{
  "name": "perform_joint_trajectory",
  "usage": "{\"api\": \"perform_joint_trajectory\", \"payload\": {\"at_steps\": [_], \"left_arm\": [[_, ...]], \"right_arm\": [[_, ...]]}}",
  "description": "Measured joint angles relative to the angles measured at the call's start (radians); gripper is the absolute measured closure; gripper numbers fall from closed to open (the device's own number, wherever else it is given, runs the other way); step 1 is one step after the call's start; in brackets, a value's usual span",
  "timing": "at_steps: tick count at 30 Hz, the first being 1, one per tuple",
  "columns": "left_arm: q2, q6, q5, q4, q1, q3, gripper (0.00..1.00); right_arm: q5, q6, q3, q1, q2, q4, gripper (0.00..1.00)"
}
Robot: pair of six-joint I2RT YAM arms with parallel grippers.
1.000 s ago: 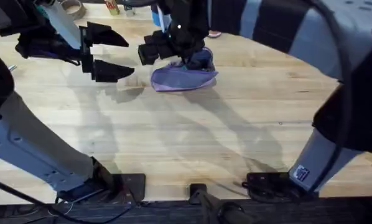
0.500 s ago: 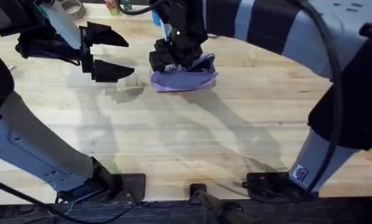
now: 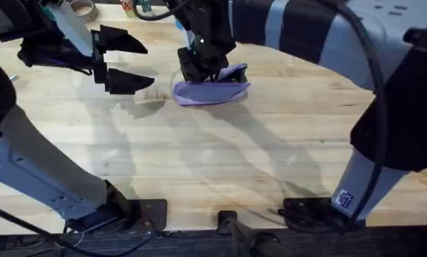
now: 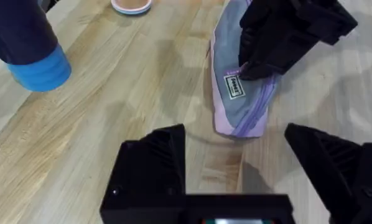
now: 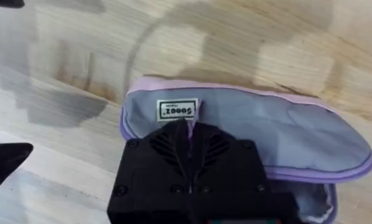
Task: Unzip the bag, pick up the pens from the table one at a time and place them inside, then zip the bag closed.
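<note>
Soft lilac-and-grey fabric pencil pouch [image 3: 213, 89] lies on the pale plank table [image 3: 220, 164], up at twelve o'clock in the overhead view, its long body slumped and creased. A small white woven label [image 5: 177, 109] is stitched near one end, and lilac piping runs round the seam. The right gripper [image 3: 198, 66] sits right on that end of the pouch; seen from its own wrist, the two black fingers are pressed together with no gap, the lilac zipper edge meeting them just beside the label, though what they pinch is hidden. The left gripper [image 3: 124, 63] hangs at ten o'clock, well apart from the pouch, its angular black fingers [image 4: 150, 163] spread wide and holding nothing. Bare wood grain stretches from the pouch down to six o'clock. A blue cylinder [image 4: 38, 64] stands on the table beyond the left gripper.
</note>
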Motion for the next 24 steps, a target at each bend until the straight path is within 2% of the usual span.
{"api": "perform_joint_trajectory", "payload": {"at_steps": [8, 17, 24], "left_arm": [[0.0, 0.0, 0.0, 0.0, 0.0, 0.0, 0.007], [0.0, 0.0, 0.0, 0.0, 0.0, 0.0, 0.007], [0.0, 0.0, 0.0, 0.0, 0.0, 0.0, 0.007]], "right_arm": [[0.002, 0.0, 0.011, 0.001, 0.0, -0.016, 0.97], [0.013, -0.001, 0.113, 0.005, 0.0, -0.108, 0.97], [0.028, -0.01, 0.129, 0.011, 0.0, -0.143, 0.97]]}}
